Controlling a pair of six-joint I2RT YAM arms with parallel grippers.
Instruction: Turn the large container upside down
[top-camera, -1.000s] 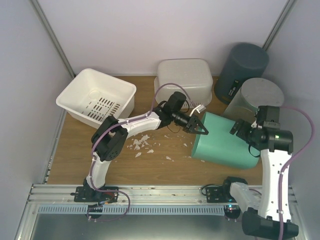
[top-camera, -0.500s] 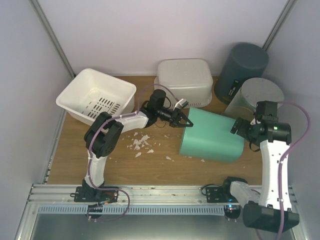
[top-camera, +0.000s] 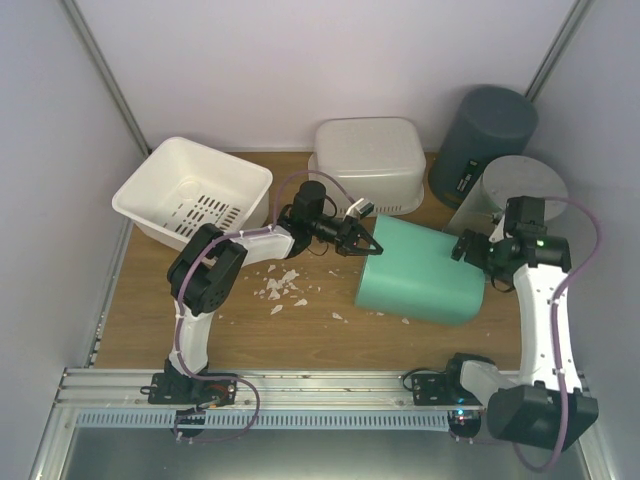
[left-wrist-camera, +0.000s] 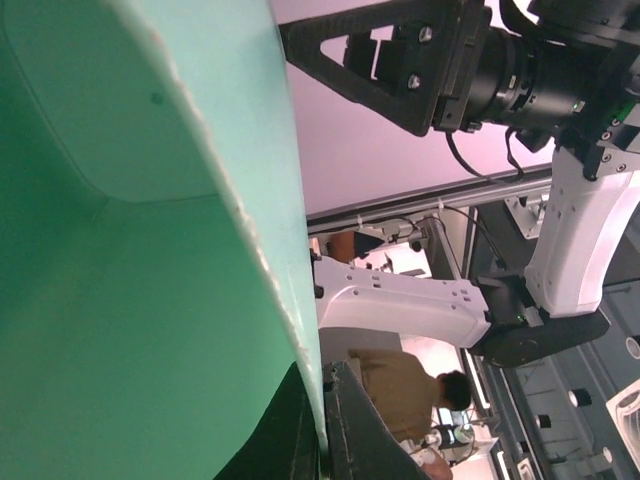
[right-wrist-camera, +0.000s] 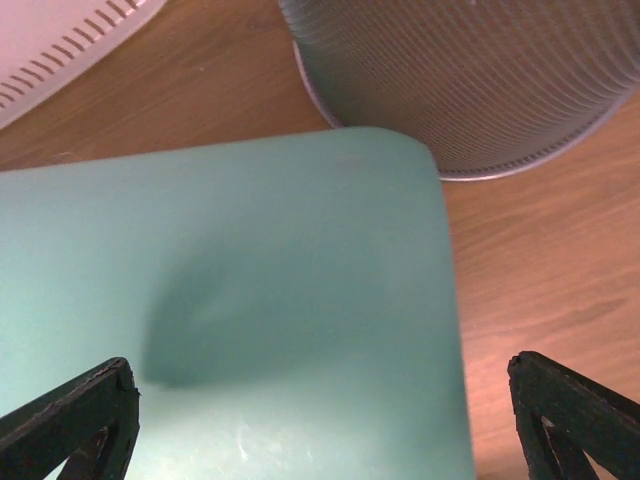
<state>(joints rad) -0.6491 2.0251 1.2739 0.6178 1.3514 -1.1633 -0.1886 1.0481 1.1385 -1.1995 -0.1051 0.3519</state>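
Observation:
The large container (top-camera: 420, 275) is a mint-green tub lying on its side in the middle right of the table, its open end facing left. My left gripper (top-camera: 368, 245) is shut on the rim of that open end. In the left wrist view the black fingers (left-wrist-camera: 360, 430) pinch the thin green wall (left-wrist-camera: 120, 300) between them. My right gripper (top-camera: 470, 250) stands wide open at the tub's closed right end. In the right wrist view the green side (right-wrist-camera: 250, 300) fills the space between its two fingertips (right-wrist-camera: 70, 420).
A white slotted basket (top-camera: 195, 190) sits at the back left and an upturned white tub (top-camera: 368, 160) at the back middle. A dark grey bin (top-camera: 485, 130) and a light grey ribbed bin (top-camera: 515, 190) stand just behind the right gripper. White scraps (top-camera: 285, 288) lie on the wood.
The left gripper has pulled the green container leftward by its rim, the left arm folding back. The right gripper has followed it left and toward the back, still open.

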